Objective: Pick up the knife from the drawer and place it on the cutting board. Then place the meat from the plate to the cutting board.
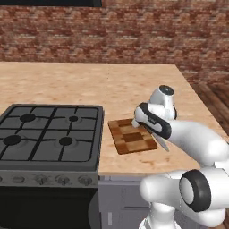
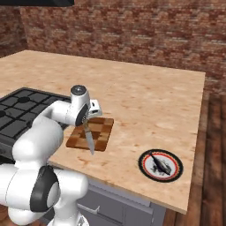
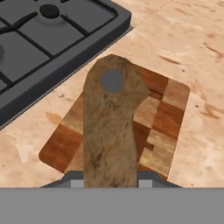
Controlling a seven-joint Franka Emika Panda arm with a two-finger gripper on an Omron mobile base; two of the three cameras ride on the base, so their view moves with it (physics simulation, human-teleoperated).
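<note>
Wooden handle in the jaws, blade hanging over the board

Brown wooden handle fills the middle of the hand view, clamped between the two finger tips of the gripper; jaws closed on the knife. One grey rivet shows near the handle's far end. Blade is out of sight in the hand view.

In the right base view the gripper sits above the cutting board, and the knife hangs from it blade down, thin grey tip pointing toward the board's near edge. Whether the tip touches the board or the counter cannot be told. In the left base view the hand hides the handle; just the blade pokes out below the gripper, over the board's right side. The arm also covers the right corner of the cutting board there.

Cutting board: checker of light and dark brown blocks, lying on the pale wood counter, just beside the right edge of the black gas stove. Stove is cut off by the frame edge in the hand view.

Plate, black rim and red ring, sits well to the right of the board, near the counter's front edge. Meat lies on it, small and dark; its shape is hard to make out.

Below the counter, a grey drawer front is partly hidden by the robot's body. Brick wall stands behind the board. No writing or labels readable anywhere; stove knobs are too blurred to read.
</note>
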